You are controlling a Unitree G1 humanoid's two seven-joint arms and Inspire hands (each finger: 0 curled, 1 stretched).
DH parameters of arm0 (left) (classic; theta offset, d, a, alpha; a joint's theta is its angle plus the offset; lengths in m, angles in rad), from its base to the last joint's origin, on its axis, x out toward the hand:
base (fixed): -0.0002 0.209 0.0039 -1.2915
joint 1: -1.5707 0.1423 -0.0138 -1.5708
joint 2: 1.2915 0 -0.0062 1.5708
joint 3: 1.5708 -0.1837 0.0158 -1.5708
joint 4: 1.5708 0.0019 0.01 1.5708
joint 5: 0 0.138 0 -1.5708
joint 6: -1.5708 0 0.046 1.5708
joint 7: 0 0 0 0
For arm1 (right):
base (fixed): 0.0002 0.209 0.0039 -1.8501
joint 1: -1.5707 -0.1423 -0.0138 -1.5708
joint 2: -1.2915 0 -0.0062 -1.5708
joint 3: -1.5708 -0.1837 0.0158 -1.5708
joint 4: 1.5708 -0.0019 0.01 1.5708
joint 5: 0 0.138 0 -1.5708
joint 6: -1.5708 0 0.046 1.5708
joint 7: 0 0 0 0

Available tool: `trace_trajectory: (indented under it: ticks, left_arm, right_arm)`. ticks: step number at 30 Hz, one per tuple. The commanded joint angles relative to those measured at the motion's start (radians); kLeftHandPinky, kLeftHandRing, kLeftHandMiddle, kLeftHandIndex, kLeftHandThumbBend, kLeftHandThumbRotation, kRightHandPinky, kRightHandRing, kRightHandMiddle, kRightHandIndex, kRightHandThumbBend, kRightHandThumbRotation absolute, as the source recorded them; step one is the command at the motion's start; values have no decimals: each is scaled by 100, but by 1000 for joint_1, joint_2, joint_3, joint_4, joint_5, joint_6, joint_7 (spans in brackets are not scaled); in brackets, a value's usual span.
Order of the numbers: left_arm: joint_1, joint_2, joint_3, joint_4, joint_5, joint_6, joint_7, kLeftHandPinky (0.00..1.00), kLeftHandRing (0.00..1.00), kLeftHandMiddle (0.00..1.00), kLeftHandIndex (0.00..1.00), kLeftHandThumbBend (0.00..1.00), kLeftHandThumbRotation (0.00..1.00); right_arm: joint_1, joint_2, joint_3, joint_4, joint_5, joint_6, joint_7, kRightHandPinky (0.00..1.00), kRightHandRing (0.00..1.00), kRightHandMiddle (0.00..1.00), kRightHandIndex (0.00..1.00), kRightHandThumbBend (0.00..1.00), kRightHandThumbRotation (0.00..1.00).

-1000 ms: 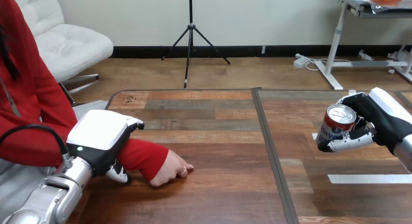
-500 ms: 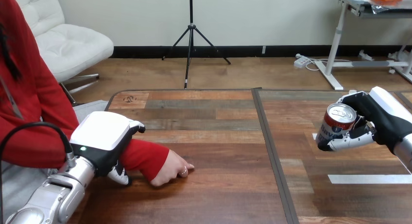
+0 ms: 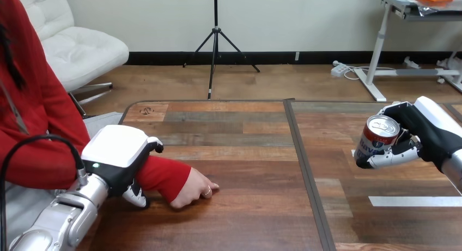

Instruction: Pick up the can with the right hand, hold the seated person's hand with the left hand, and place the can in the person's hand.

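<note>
Can [image 3: 377,135] gripped by right hand [image 3: 430,132], well apart from left hand [image 3: 117,153] open around person's forearm [image 3: 163,175].

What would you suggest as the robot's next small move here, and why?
Probably carry the can leftward toward the person's hand. The right hand grips the can clear of the table, while the left hand is open round the person's forearm, and their hand rests on the table far from the can.

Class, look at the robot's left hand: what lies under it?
The person's red-sleeved forearm lies under the left hand, whose fingers are open round it. The hand covers that stretch of sleeve and the table beneath it.
</note>
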Motion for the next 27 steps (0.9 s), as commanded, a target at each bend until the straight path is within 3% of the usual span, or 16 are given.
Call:
trace_trajectory:
  ticks: [1,13,27]
  left_arm:
    - [-46,-32,-40,24,10,4,-17,69,76,79,75,99,13]
    - [-66,-38,-58,55,10,-13,-13,65,72,75,73,98,13]
    - [-89,-48,-82,94,21,-15,2,49,61,65,65,94,7]
  right_arm:
    - [-101,-36,-40,-65,26,-13,-12,37,41,45,47,78,0]
    - [-100,-37,-39,-71,19,-14,-19,38,41,45,47,78,0]
    - [-99,-37,-38,-81,14,-6,-24,37,40,45,47,78,0]
